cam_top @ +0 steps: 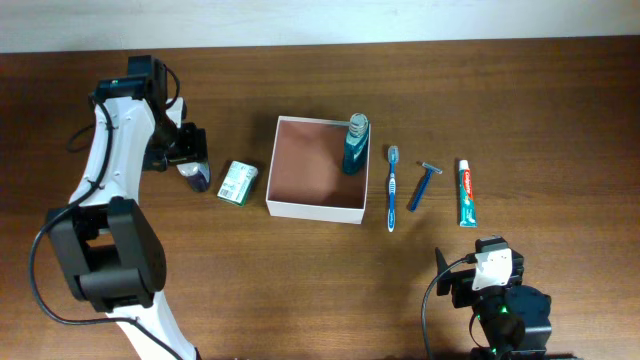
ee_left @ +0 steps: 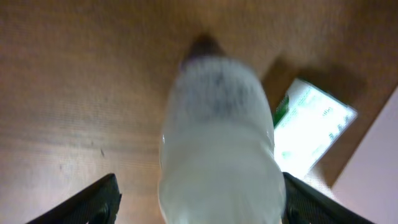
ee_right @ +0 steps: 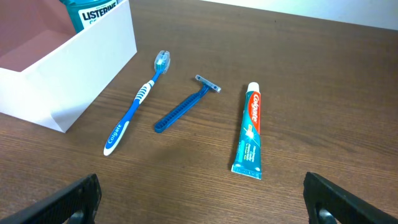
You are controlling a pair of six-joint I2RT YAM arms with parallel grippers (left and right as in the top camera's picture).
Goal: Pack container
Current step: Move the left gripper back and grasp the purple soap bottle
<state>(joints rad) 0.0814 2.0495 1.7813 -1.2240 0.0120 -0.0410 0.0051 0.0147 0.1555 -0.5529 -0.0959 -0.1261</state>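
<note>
The container [cam_top: 315, 210], a square white box with a pinkish-brown inside, sits mid-table with a blue-green Listerine bottle [cam_top: 355, 145] standing in its far right corner. My left gripper [cam_top: 195, 165] is open around a whitish rounded bottle [cam_top: 198, 178] left of the box. In the left wrist view the bottle [ee_left: 217, 143] fills the space between the fingers [ee_left: 199, 196], with a gap at the left finger. My right gripper [cam_top: 490, 275] is open and empty near the front edge, and its fingers [ee_right: 199, 193] frame bare wood.
A small green-and-white carton [cam_top: 238, 182] lies between the bottle and the box, also in the left wrist view [ee_left: 311, 127]. Right of the box lie a blue toothbrush [cam_top: 392, 185], a blue razor [cam_top: 425, 185] and a toothpaste tube [cam_top: 466, 192].
</note>
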